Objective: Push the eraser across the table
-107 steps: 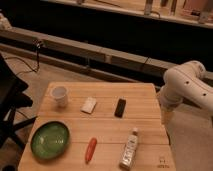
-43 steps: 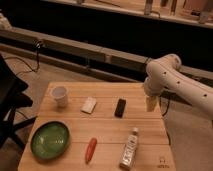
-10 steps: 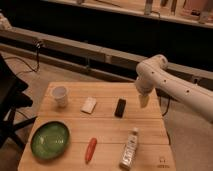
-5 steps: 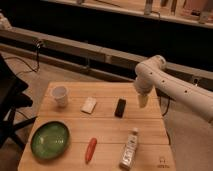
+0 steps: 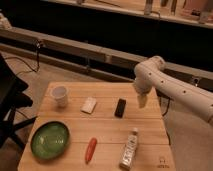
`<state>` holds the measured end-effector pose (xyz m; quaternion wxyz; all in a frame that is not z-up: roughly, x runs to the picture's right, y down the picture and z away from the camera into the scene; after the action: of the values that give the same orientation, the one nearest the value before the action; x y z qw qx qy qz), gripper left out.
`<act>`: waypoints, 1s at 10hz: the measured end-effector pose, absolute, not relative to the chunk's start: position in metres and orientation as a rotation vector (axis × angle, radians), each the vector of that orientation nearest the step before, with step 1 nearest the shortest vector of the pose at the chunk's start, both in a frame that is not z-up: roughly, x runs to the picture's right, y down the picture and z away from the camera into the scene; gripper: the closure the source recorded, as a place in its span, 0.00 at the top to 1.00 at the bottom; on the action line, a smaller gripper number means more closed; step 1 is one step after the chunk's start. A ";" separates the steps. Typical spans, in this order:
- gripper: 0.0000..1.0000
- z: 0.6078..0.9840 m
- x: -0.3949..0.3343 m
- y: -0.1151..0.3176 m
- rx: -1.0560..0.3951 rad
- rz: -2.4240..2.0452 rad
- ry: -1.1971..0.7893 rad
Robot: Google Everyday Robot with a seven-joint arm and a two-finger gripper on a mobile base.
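The eraser, a small flat black block, lies just right of the middle of the light wooden table. My gripper hangs fingers down from the white arm, right of the eraser and well above the table near its right edge. It is open, with nothing in it. A clear gap separates it from the eraser.
A flat white piece lies left of the eraser and a white cup stands further left. A green bowl, an orange carrot and a lying bottle occupy the front. A dark chair stands at the left.
The arm has drifted slightly left, bringing the gripper a little closer to the eraser. The eraser and the other objects have not moved.
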<state>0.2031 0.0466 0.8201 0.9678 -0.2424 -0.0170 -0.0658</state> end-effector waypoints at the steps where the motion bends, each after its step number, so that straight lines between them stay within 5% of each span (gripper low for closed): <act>1: 0.80 0.821 0.202 0.047 -0.489 -0.134 -0.034; 5: 0.70 0.825 0.200 0.048 -0.488 -0.144 -0.035; 10: 0.70 0.829 0.197 0.050 -0.489 -0.157 -0.040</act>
<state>0.1967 0.0503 0.8294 0.9670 -0.2416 -0.0197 -0.0778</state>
